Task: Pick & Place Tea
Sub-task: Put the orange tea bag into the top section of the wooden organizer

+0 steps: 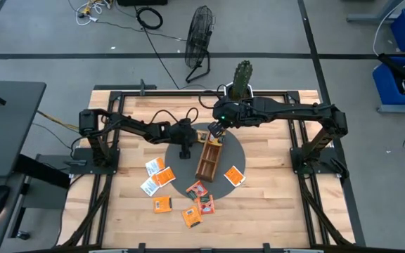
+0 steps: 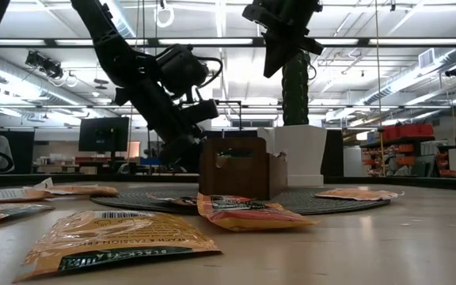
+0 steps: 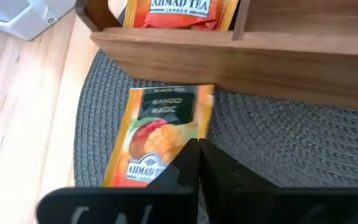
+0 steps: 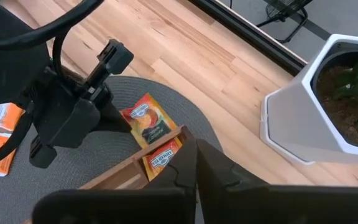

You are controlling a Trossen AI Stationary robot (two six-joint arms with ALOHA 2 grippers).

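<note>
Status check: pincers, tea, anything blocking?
Left pincer shut, empty, over Mango Magic sachet beside tray. Right pincer shut, empty, above tray end. Nothing blocking.

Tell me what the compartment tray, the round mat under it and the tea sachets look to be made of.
Tray: wood by its brown grain, smooth satin finish. Mat: seemingly woven cord or fibre, dark grey, with concentric ribbed rings. Sachet: probably coated paper or foil, printed orange with a slight sheen.
</note>
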